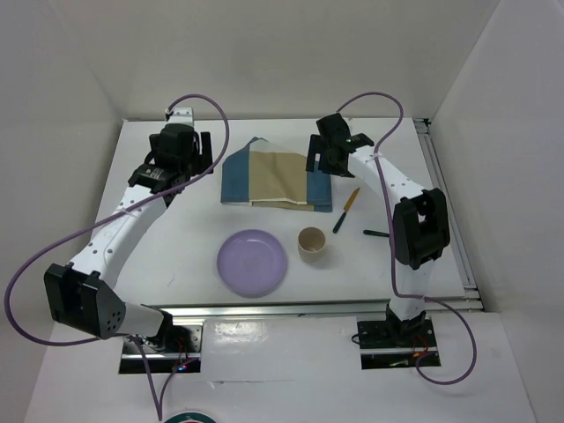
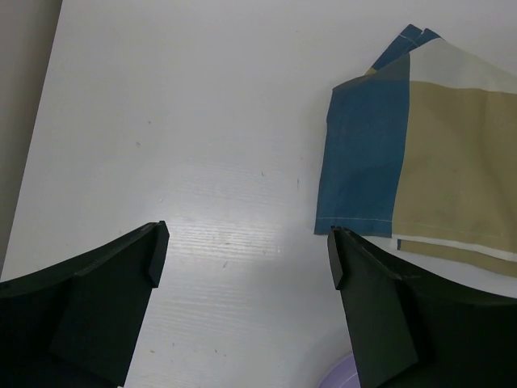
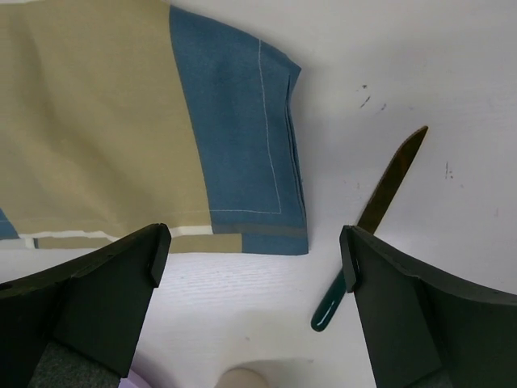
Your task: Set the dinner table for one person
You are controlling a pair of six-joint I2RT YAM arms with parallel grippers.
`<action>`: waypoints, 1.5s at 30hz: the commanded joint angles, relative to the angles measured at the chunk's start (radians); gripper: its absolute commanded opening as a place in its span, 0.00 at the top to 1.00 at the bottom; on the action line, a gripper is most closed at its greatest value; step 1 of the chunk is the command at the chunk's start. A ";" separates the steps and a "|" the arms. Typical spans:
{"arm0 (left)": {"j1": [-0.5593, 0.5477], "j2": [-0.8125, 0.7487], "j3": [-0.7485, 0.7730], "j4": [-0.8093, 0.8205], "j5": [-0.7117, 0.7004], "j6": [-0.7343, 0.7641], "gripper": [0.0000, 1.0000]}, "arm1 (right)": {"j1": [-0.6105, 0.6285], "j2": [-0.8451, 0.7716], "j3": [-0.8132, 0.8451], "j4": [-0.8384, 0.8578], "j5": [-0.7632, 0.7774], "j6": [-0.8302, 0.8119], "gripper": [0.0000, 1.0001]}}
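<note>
On the white dinner table (image 1: 176, 247) lies a folded blue-and-tan checked placemat (image 1: 278, 176), also in the left wrist view (image 2: 420, 145) and the right wrist view (image 3: 161, 121). A purple plate (image 1: 253, 262) and a tan cup (image 1: 311, 244) sit in front of it. A knife with a green handle (image 1: 345, 210) lies to the right, seen in the right wrist view (image 3: 371, 218). My left gripper (image 2: 246, 255) is open and empty above the table, left of the placemat. My right gripper (image 3: 254, 255) is open and empty above the placemat's right edge.
Another dark green utensil (image 1: 376, 233) lies by the right arm, partly hidden. Metal rails (image 1: 445, 203) run along the right and near edges. White walls enclose the table on three sides.
</note>
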 commanded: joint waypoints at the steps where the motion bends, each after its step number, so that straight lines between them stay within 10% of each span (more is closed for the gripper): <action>1: -0.001 -0.002 -0.008 0.020 -0.024 0.008 0.01 | 0.004 0.001 0.023 0.065 -0.012 0.036 0.00; 14: 0.040 0.126 0.085 -0.169 0.227 -0.162 0.01 | 0.072 -0.077 0.004 0.145 0.014 -0.004 0.00; 30: 0.238 0.305 -0.212 -0.005 0.804 -0.280 0.05 | 0.081 -0.184 -0.188 0.156 -0.082 -0.004 0.00; 45: 0.247 0.677 0.084 0.074 0.780 -0.334 0.14 | 0.109 -0.196 -0.217 0.091 -0.041 0.005 0.00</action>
